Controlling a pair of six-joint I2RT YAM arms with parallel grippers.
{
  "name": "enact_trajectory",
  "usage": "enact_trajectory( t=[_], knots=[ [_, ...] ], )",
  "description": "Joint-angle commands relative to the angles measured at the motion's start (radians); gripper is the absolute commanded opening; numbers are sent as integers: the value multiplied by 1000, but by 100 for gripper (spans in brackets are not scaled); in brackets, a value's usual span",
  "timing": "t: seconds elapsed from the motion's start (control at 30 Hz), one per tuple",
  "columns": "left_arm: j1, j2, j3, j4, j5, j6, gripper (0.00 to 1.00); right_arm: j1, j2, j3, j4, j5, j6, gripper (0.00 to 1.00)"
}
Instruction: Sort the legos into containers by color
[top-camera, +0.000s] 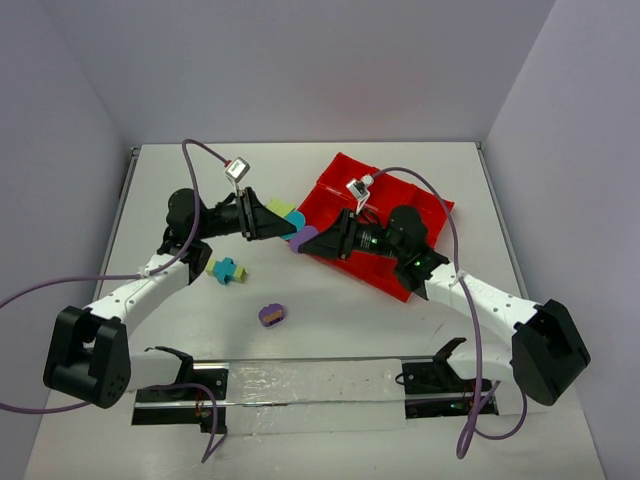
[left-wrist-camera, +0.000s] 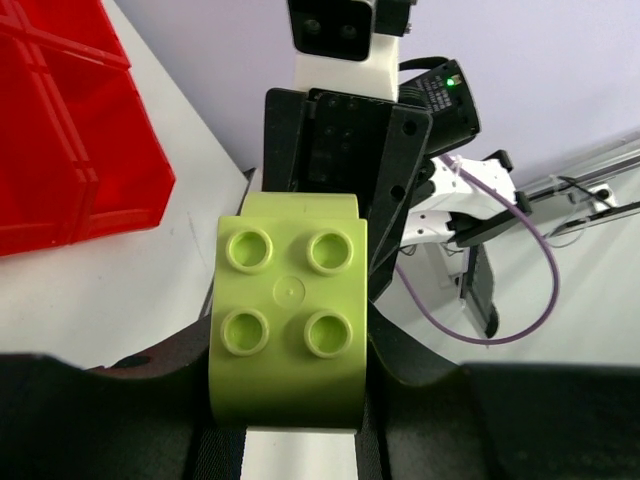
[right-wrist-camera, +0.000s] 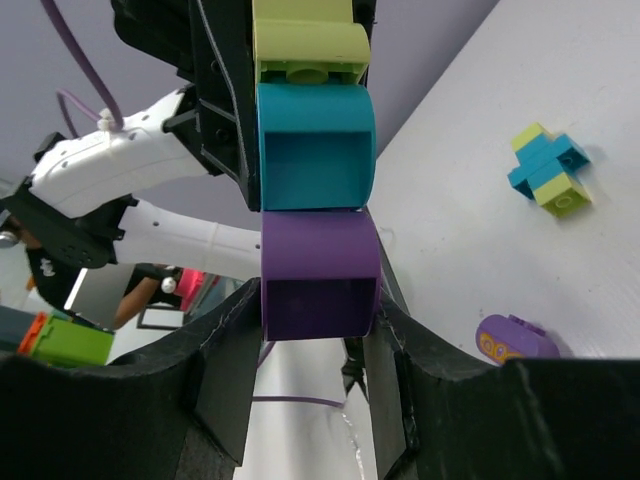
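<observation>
Gripping, left: left gripper (left-wrist-camera: 290, 352) clenched on the teal brick (left-wrist-camera: 288, 318); lime studs face the wrist camera, a finger on each side of the brick.
Gripping, right: right gripper (right-wrist-camera: 320, 300) clenched on the purple brick (right-wrist-camera: 320, 275); both fingers (right-wrist-camera: 225, 370) lie flush against its sides.
Stack: lime, teal brick (right-wrist-camera: 315, 145) and purple joined in one row. Lime end sticks out free, purple end sits in the right gripper, teal between and held by the left.
Stack position: held off the counter (top-camera: 330, 330) between the two arms, just beside the 9 o'clock edge of the tray (top-camera: 428, 213); not in any compartment.
Arms: they meet nose to nose near mid-counter, left reaching in from 8 o'clock, right from 4 o'clock.
Tray: red, low dividers, turned diagonally, at 3 o'clock of the stack. The right arm crosses over it.
Loose legos: teal-and-lime cluster (top-camera: 227, 270) on the counter at 8 o'clock of the stack, well apart from the tray.
Loose legos, second: small purple piece (top-camera: 272, 315) with yellow on it, at 6 o'clock of the stack, apart from the cluster.
</observation>
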Motion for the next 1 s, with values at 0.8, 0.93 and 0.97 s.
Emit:
enact_trajectory(
  t=[0.8,0.93,0.97],
  knots=[
    [-2,-43,157,-493,-200,291,0,-83,-61,188,-906,828,-405,0],
    [-5,-32,167,-558,-240,320,0,-84,110,271,-893,848,-421,0],
    [-7,-29,169,-579,-248,329,0,-84,134,286,-885,850,-425,0]
  ],
)
